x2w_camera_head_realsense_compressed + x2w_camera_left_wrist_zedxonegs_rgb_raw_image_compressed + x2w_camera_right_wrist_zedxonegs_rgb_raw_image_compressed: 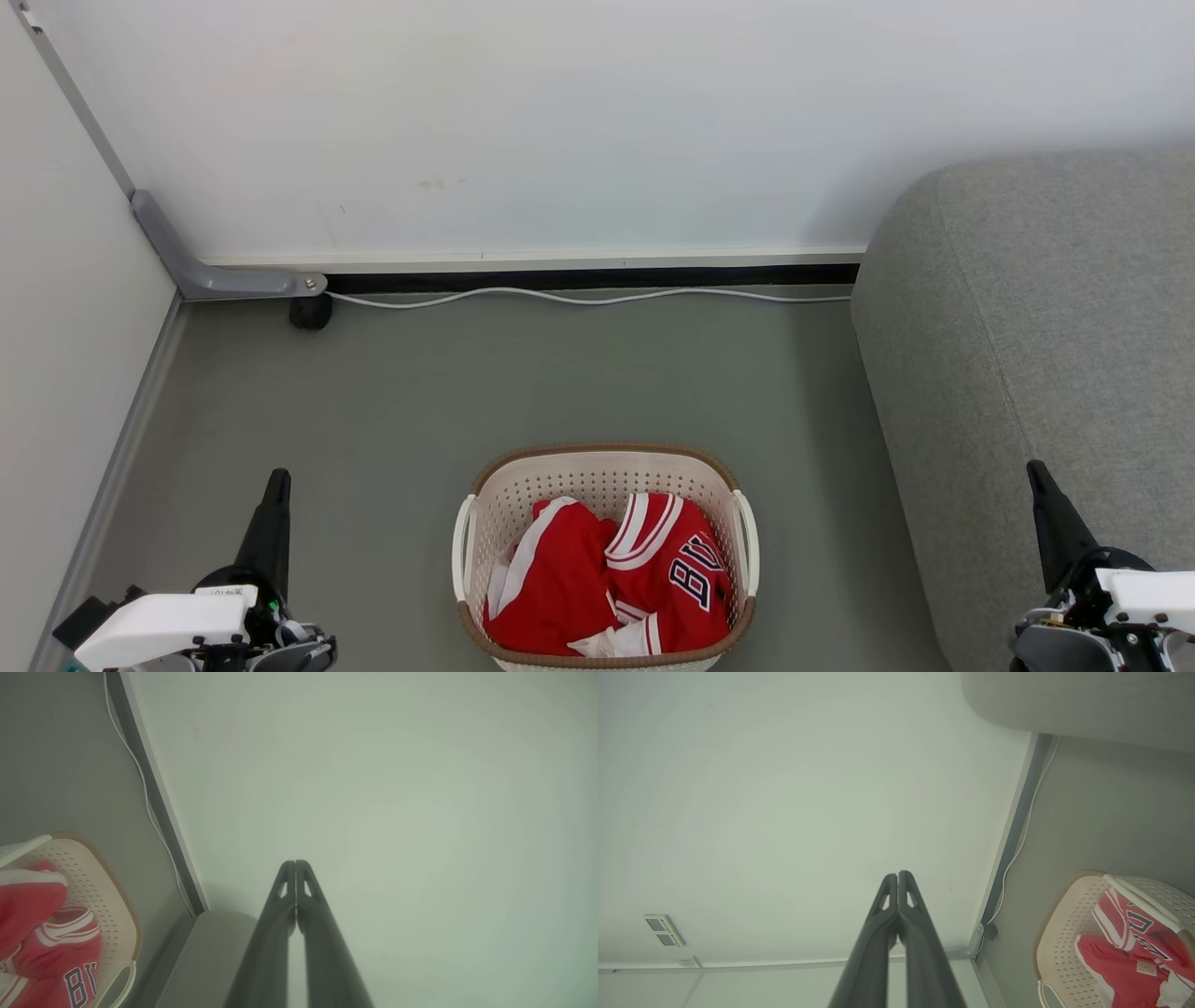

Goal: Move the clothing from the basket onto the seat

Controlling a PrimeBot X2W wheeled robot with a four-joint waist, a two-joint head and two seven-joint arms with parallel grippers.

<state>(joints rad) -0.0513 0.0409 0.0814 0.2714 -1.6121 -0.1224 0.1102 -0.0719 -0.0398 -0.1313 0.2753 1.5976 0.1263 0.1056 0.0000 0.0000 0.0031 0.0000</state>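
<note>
I am counting one basket, and inside it I am making out two pieces of clothing: one plain red garment and one lettered garment. The heap is hiding whether more are lying underneath. I am also seeing one sofa, one white cable, one grey bracket, and two sets of jaws.

Perforated plastic basket, red cloth clothing, matt woven-fabric seat.

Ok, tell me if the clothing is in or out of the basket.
In. The red clothing lies crumpled inside the basket, none on the visible seat.
</note>
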